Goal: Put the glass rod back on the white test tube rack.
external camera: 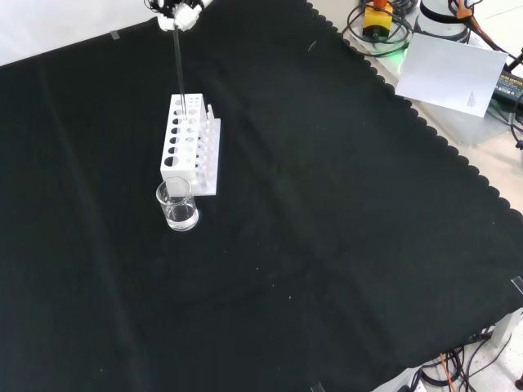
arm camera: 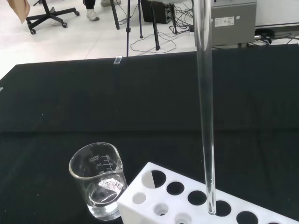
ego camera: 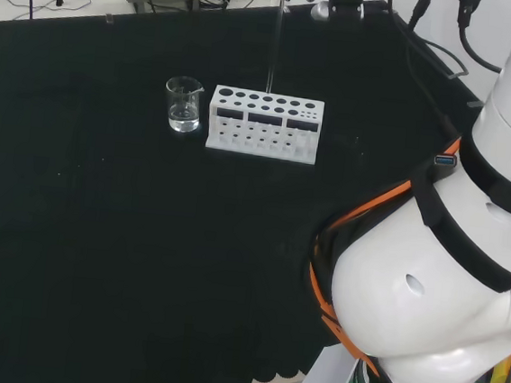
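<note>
Top left of the front view, the hand has its fingers pinched on the upper end of the glass rod, hanging it upright so it can slide straight down. In the wrist view its tip sits right at a hole in the white test tube rack, beside the beaker.

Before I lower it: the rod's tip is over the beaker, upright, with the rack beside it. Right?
Not the beaker. The wrist view shows the upright rod with its tip at a hole in the rack; the beaker stands beside the rack.
</note>
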Motion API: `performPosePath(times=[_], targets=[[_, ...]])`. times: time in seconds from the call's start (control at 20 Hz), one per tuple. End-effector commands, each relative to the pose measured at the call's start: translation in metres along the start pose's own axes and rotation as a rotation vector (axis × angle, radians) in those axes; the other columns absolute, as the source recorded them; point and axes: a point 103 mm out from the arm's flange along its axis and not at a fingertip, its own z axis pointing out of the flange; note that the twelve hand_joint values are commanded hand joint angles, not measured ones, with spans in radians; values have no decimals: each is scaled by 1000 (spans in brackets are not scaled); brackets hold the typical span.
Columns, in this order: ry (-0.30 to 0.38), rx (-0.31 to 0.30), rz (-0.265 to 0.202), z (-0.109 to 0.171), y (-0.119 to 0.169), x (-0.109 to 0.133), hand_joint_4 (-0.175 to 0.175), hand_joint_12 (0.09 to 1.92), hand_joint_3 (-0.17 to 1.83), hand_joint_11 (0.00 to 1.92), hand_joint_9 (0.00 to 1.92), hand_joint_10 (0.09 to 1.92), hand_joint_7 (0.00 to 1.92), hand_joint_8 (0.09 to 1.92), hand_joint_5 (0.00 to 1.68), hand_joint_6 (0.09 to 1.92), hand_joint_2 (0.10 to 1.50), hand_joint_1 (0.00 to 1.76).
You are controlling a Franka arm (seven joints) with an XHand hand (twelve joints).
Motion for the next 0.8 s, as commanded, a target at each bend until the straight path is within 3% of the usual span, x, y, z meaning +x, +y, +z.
performPosePath(times=[0.05,0.8], targets=[[10,14,-8,9,7,0,-175,827,-175,1304,1718,699,1211,955,1342,87,1100,1310],[28,12,-4,4,21,-10,-175,828,-175,1304,1718,701,1211,956,1342,87,1101,1309]])
